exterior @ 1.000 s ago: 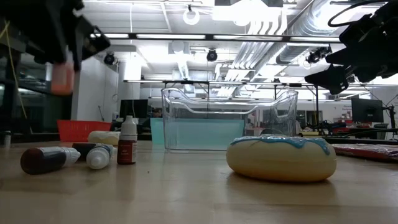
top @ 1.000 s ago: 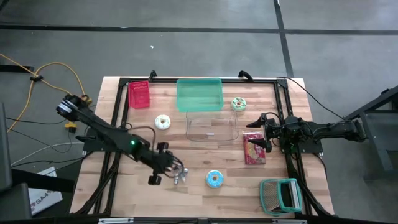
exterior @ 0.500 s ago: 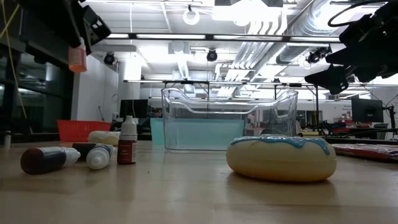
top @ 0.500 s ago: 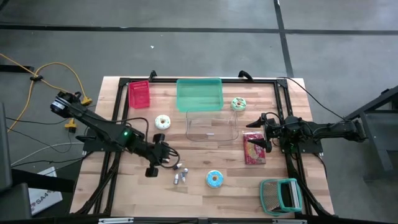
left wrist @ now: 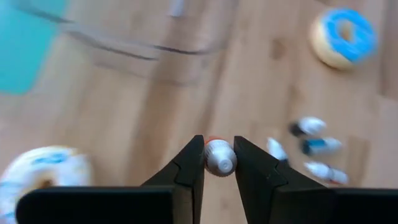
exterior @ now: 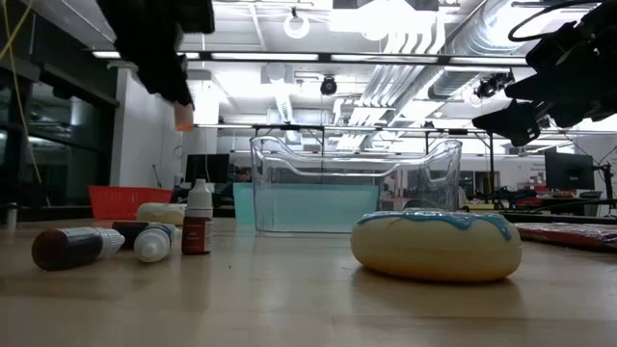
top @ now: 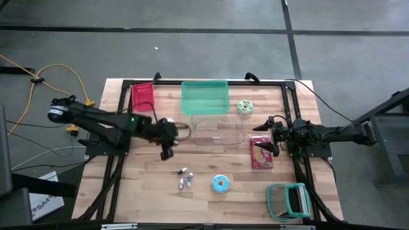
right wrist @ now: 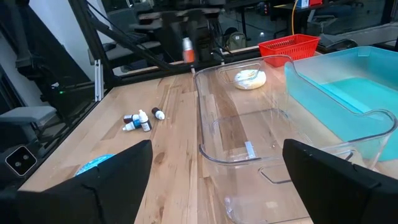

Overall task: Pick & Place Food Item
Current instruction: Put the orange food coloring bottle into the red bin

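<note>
left gripper (left wrist: 219, 157) pinched on small bottle (left wrist: 220, 158), raised beside clear bin (top: 217, 131), right gripper (top: 271, 136) wide open

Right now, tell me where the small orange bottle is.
The small orange bottle is held off the table in the left pincer, beside the clear bin's left wall, above the four small bottles on the wood.

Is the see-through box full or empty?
Empty. The clear box shows only bare wood through its bottom in the right wrist view, and the high view shows nothing inside it either.
</note>
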Action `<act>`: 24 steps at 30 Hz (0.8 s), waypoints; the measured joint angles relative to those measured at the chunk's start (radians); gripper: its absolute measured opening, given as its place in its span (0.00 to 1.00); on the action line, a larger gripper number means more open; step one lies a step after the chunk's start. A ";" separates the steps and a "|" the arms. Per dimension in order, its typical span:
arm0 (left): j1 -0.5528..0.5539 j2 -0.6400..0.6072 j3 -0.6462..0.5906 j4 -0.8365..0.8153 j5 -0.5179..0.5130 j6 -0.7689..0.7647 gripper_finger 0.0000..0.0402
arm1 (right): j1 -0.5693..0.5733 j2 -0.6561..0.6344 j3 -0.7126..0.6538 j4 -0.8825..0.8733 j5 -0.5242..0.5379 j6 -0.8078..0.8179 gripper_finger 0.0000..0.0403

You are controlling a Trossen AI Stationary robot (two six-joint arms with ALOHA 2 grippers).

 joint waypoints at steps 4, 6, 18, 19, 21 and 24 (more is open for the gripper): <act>0.147 -0.036 0.000 -0.051 0.001 0.005 0.17 | 0.000 0.000 0.000 0.000 0.000 0.000 0.87; 0.224 -0.051 0.000 -0.081 0.001 0.005 0.17 | 0.000 0.000 0.000 0.000 0.000 0.000 0.87; 0.657 -0.070 0.000 -0.194 0.001 -0.098 0.17 | 0.000 0.000 0.000 0.000 0.000 0.000 0.87; 0.690 -0.070 0.000 -0.196 0.000 -0.100 0.17 | 0.000 0.000 0.000 0.000 0.000 0.000 0.87; 0.754 -0.070 0.000 -0.199 -0.001 -0.100 0.17 | 0.000 0.000 0.000 0.000 0.000 0.000 0.87; 0.841 -0.070 0.000 -0.213 -0.021 -0.100 0.17 | 0.000 0.000 0.000 0.000 0.000 0.000 0.87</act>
